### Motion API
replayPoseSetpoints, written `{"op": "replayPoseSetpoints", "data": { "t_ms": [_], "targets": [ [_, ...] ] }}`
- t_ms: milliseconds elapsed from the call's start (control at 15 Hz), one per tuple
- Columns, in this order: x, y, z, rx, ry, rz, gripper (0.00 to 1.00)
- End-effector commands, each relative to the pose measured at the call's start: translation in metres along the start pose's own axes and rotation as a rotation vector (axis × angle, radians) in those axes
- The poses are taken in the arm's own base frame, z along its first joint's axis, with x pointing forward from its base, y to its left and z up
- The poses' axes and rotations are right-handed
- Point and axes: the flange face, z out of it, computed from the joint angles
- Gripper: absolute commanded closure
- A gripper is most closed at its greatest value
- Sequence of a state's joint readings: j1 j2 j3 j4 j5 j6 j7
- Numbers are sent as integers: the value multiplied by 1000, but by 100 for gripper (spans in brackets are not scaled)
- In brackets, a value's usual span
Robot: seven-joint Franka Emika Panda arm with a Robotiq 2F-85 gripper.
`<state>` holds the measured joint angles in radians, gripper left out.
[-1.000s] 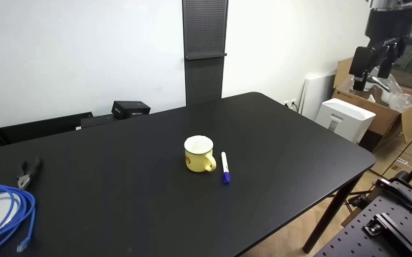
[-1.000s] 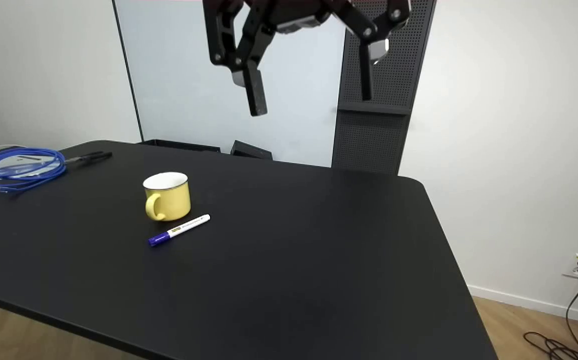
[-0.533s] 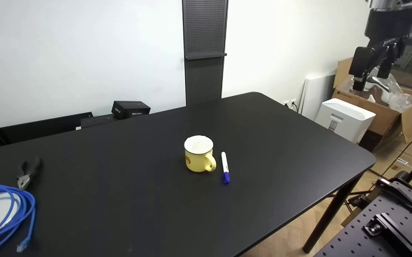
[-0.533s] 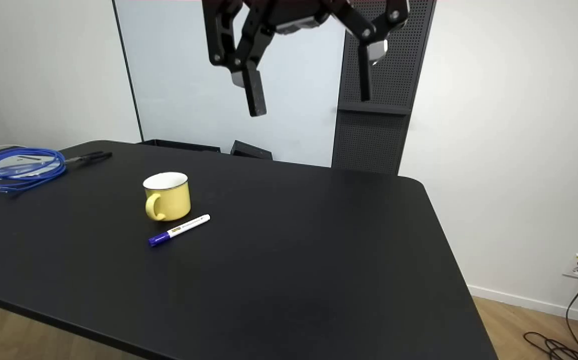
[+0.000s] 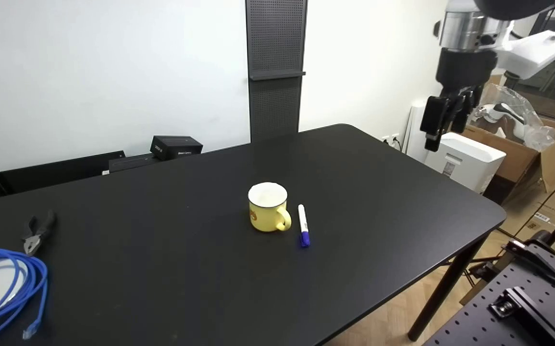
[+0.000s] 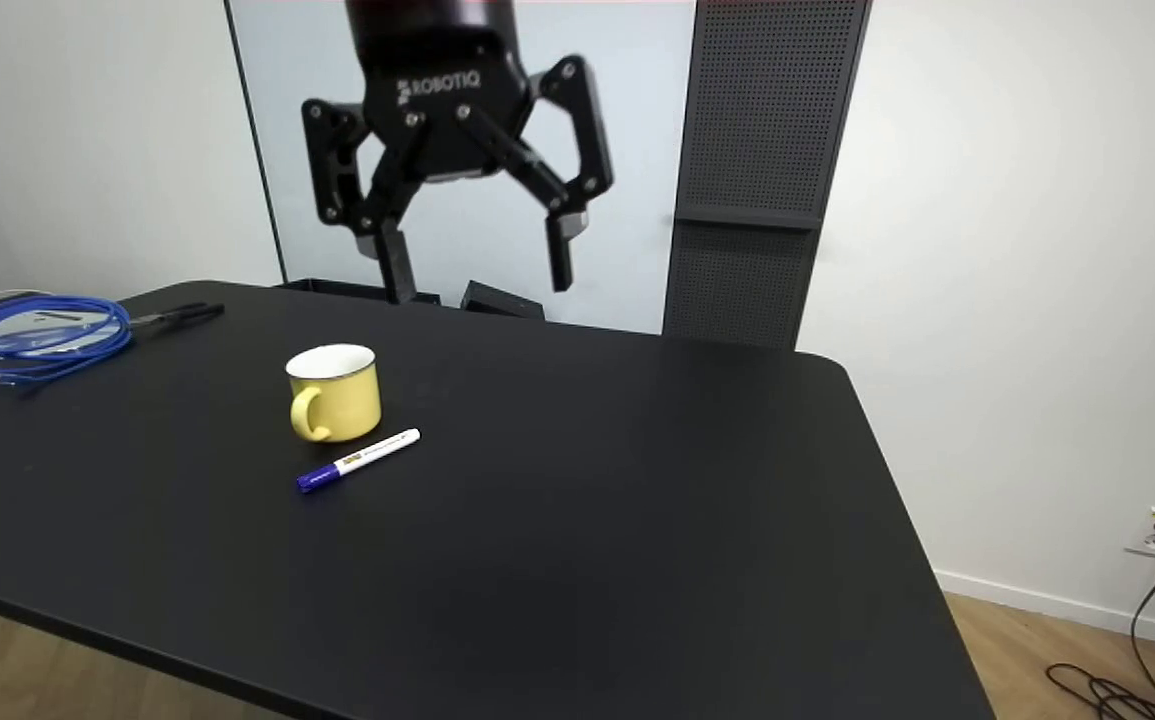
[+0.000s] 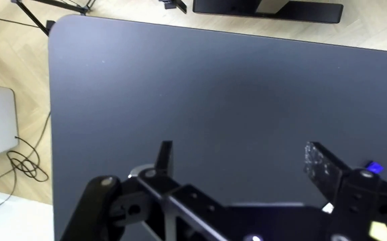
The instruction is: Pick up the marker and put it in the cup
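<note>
Here, in an exterior view, a black two-fingered gripper point(image 6: 482, 291) hangs in the air with its fingers spread wide, well above a black bench point(image 6: 637, 520). A small yellow mug point(image 6: 347, 402) with a whitish inside stands upright on that bench, and a slim white marker point(image 6: 359, 460) with a dark blue cap lies just beside it, a narrow gap between them. In an exterior view, the marker is next to the mug's handle, while a coiled blue cable point(image 5: 34, 283) and a pair of metal pliers point(image 5: 35, 236) with dark handles lie well apart from both, and an open brown cardboard box point(image 5: 522, 156) stands beyond the bench. In the wrist view, the bench's dark surface shows between the parted fingers; the blue cap peeks out beside one of them, and the gripper covers most of the marker.
</note>
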<state>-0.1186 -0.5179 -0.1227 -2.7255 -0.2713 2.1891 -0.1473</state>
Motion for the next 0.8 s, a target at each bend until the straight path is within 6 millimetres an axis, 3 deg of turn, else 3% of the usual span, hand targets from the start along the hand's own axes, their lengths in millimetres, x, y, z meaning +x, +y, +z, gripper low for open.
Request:
{"op": "replayPoseSetpoints", "data": {
  "t_ms": [0,67,133,267,533,733],
  "targets": [
    [13,-50,26,38,-5,-96,0],
    [14,-59,28,35,-8,-120,0],
    [12,-44,21,32,-8,-89,0],
    [15,-58,28,30,-17,-125,0],
    [15,-55,35,18,-8,-76,0],
    [29,-74,49,68,7,36,0]
  ]
}}
